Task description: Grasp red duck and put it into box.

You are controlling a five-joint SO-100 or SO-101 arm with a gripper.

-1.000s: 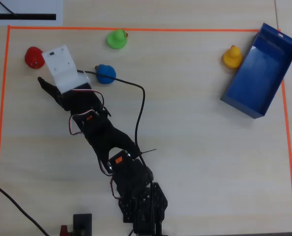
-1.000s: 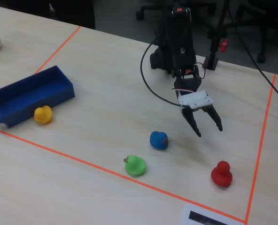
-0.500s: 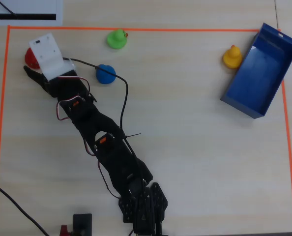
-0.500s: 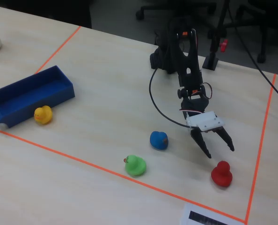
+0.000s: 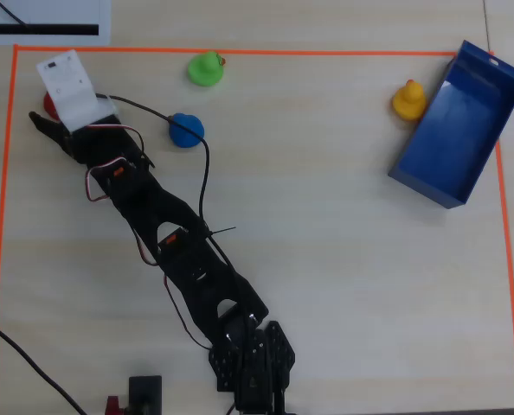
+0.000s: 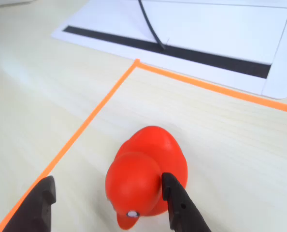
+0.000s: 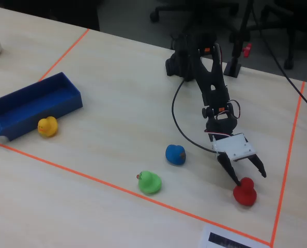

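The red duck (image 6: 146, 174) lies on the table near the orange tape corner. It stands between the fingers of my open gripper (image 6: 107, 186), its head close against the right finger (image 6: 178, 205) in the wrist view. The fixed view shows the gripper (image 7: 250, 179) low over the red duck (image 7: 244, 193), its fingers straddling the duck's head. From overhead, the gripper's white housing hides most of the red duck (image 5: 48, 109). The deep-blue box (image 5: 460, 130) sits far off at the right of the overhead view; in the fixed view the box (image 7: 60, 103) is at the left.
A blue duck (image 5: 186, 130) and a green duck (image 5: 206, 68) lie to the right of the gripper in the overhead view. A yellow duck (image 5: 408, 99) rests outside the box against its wall. Orange tape (image 5: 240, 52) frames the work area; a white sheet (image 5: 41, 22) lies beyond the corner.
The arm has stretched out toward the red duck and come down. The open gripper, short of the duck a second ago, now straddles it. The ducks and box have not moved.
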